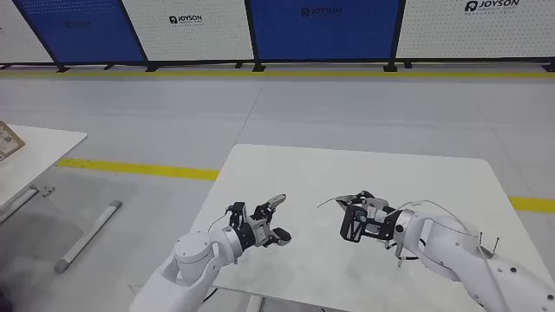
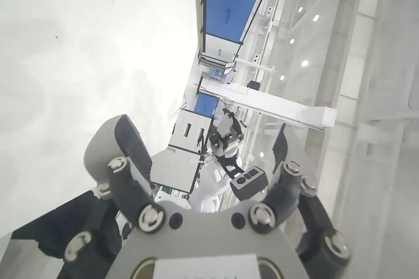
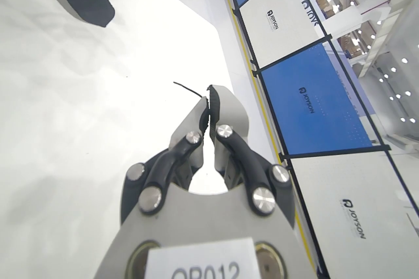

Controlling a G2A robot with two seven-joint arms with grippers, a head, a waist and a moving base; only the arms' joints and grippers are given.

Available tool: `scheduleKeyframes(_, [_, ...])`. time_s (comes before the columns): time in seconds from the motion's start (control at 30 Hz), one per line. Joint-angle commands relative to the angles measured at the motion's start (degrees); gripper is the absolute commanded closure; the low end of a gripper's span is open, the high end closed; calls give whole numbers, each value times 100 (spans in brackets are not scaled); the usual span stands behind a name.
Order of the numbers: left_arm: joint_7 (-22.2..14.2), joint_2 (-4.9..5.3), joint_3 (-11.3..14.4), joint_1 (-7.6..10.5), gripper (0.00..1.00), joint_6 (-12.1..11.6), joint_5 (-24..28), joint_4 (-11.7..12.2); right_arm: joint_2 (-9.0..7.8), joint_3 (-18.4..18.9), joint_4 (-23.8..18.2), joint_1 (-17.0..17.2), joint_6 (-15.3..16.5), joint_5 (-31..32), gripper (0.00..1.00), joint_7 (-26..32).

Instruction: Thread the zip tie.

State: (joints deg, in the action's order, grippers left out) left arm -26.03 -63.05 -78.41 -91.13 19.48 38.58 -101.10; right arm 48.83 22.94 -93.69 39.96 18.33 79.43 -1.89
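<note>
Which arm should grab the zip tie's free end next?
Left, probably: the left gripper is open and empty, facing the right gripper, which is shut on the zip tie with its tail sticking out.

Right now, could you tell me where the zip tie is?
In the right wrist view the zip tie is pinched in the shut right gripper, its end poking out over the table, facing the open left gripper.

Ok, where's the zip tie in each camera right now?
Top view: zip tie pokes out of the right gripper, near the table's middle.
Left wrist view: too small to make out at the far right gripper.
Right wrist view: zip tie is the thin black strand leaving the shut tips.
Shared landmark: the right gripper.
</note>
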Motion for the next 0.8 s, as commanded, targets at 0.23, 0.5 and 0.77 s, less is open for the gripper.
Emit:
scheduleKeyframes(0.23, [-1, -2, -14, -26, 0, 0, -19, -19, 2, 4, 3, 2, 11, -26, 100, -26])
scheduleKeyframes(0.5, [146, -19, 54, 106, 0, 0, 883, 38, 129, -20, -219, 60, -60, 902, 100, 388])
scheduleKeyframes(0.77, [626, 91, 746, 689, 0, 0, 1393, 339, 261, -189, -190, -91, 96, 1052, 100, 338])
